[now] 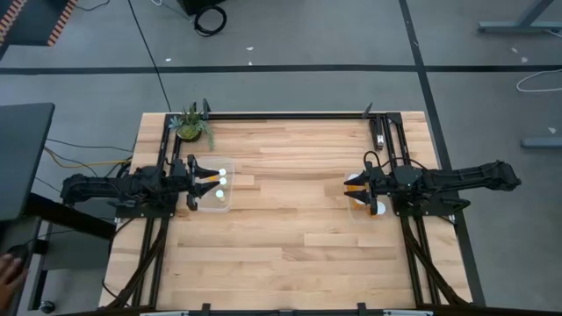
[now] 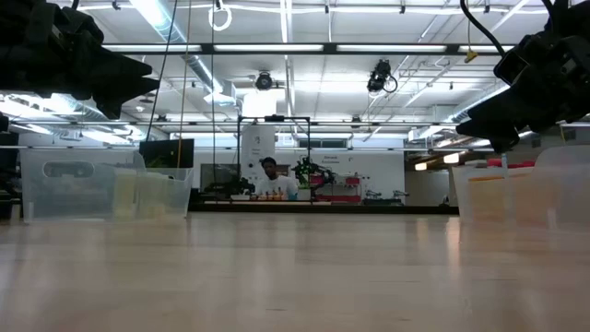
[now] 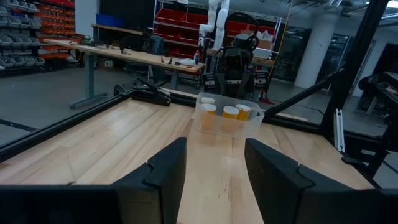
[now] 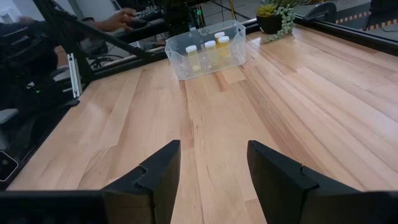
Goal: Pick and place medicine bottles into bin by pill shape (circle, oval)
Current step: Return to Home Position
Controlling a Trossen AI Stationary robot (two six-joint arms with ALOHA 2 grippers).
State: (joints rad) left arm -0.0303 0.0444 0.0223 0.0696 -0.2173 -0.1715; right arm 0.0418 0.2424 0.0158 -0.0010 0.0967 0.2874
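Observation:
Two clear bins stand on the wooden table. The left bin (image 1: pixel 218 191) (image 4: pixel 208 43) holds four medicine bottles (image 4: pixel 209 51) with white caps, standing upright on its floor. The right bin (image 1: pixel 367 204) (image 3: pixel 229 118) holds four amber bottles (image 3: pixel 231 112), also upright. My left gripper (image 1: pixel 195 184) (image 3: pixel 214 162) hangs open above the left bin's near end, pointing level across the table. My right gripper (image 1: pixel 358 190) (image 4: pixel 213 165) hangs open over the right bin, facing the left one. Neither has anything between its fingers.
A small green potted plant (image 1: pixel 191 125) (image 4: pixel 277 15) stands at the table's far left corner. A black frame rail (image 1: pixel 290 115) runs along the far edge and both sides. Bare wood (image 1: pixel 290 202) lies between the two bins. A person's hand (image 4: pixel 121 18) shows beyond the left side.

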